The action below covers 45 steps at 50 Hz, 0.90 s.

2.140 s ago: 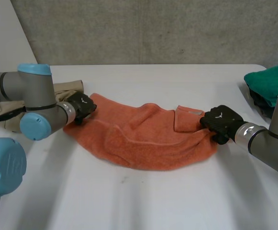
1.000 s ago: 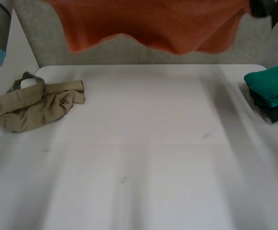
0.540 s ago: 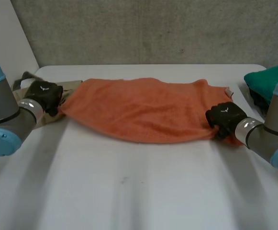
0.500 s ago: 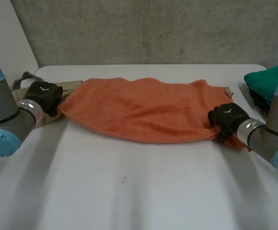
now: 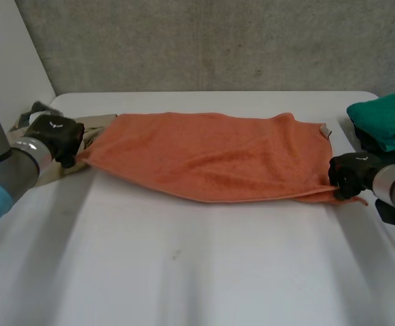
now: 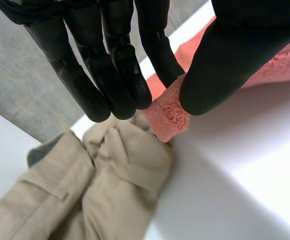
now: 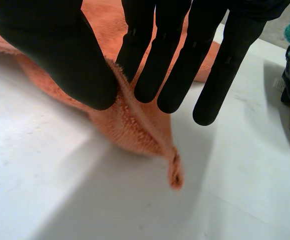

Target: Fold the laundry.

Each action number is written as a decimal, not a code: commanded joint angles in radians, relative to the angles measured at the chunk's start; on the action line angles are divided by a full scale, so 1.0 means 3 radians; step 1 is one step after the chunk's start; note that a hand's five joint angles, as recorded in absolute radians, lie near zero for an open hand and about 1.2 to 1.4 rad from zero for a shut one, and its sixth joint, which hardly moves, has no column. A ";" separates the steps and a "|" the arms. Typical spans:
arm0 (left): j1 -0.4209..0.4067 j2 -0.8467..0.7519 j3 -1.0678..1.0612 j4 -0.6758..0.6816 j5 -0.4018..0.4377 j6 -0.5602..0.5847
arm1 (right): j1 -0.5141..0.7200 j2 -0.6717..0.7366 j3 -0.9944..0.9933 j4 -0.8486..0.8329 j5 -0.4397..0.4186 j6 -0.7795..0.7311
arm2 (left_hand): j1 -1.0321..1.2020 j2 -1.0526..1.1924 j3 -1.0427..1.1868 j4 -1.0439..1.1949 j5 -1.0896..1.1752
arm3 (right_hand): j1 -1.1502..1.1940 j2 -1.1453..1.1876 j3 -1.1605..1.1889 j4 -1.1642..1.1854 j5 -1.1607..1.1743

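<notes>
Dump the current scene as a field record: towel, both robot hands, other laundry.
towel: orange towel spread out flat on the white table, stretched between the two hands
left robot hand: pinches the towel's left-end corner between thumb and fingers, just above the beige garment
right robot hand: pinches the towel's right-end near corner between thumb and fingers
other laundry: beige garment crumpled at the table's left side; green cloth at the right edge
</notes>
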<state>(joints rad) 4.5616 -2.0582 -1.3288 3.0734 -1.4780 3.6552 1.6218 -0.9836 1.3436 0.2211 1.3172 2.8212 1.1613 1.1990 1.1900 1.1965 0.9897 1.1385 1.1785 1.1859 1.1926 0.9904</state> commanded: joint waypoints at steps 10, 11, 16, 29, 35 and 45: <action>0.0395 0.0960 -0.1180 -0.1491 0.0069 0.1652 | -0.0497 -0.0863 0.0696 0.2086 -0.0116 -0.3221 | 0.0783 0.0657 0.0688 0.0666 0.0773 | 0.0859 0.0726 0.0701 0.0679 0.0771; 0.0385 0.0980 -0.1210 -0.1460 0.0074 0.1734 | -0.0492 -0.0858 0.0701 0.2050 -0.0091 -0.3242 | 0.0783 0.0657 0.0688 0.0666 0.0773 | 0.0859 0.0726 0.0701 0.0679 0.0771; 0.0161 0.0869 -0.1120 -0.1159 -0.0002 0.1684 | -0.0395 -0.0659 0.0492 0.1571 0.0073 -0.2917 | 0.0783 0.0657 0.0688 0.0666 0.0773 | 0.0859 0.0726 0.0701 0.0679 0.0771; -0.0515 -0.0195 0.0506 -0.0704 -0.0549 0.0733 | -0.0160 -0.0137 -0.0117 0.0266 -0.0009 -0.1898 | 0.0783 0.0657 0.0688 0.0666 0.0773 | 0.0859 0.0726 0.0701 0.0679 0.0771; -0.0673 -0.0772 0.1410 -0.0586 -0.0851 0.0655 | -0.0078 0.0123 -0.0285 -0.0429 0.0032 -0.1816 | 0.0783 0.0657 0.0688 0.0666 0.0773 | 0.0859 0.0726 0.0701 0.0679 0.0771; -0.0806 -0.1458 0.2491 -0.0683 -0.1035 0.0834 | 0.0009 0.0492 -0.0654 -0.0793 0.0252 -0.1826 | 0.0783 0.0657 0.0688 0.0666 0.0773 | 0.0859 0.0726 0.0701 0.0679 0.0771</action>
<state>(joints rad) 4.3364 -2.4097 -0.7180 2.8865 -1.7713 3.8767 1.6148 -0.8842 1.2000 0.0136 1.3655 2.2784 1.1614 1.1990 1.1900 1.1966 0.9897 1.1385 1.1785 1.1860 1.1929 1.0120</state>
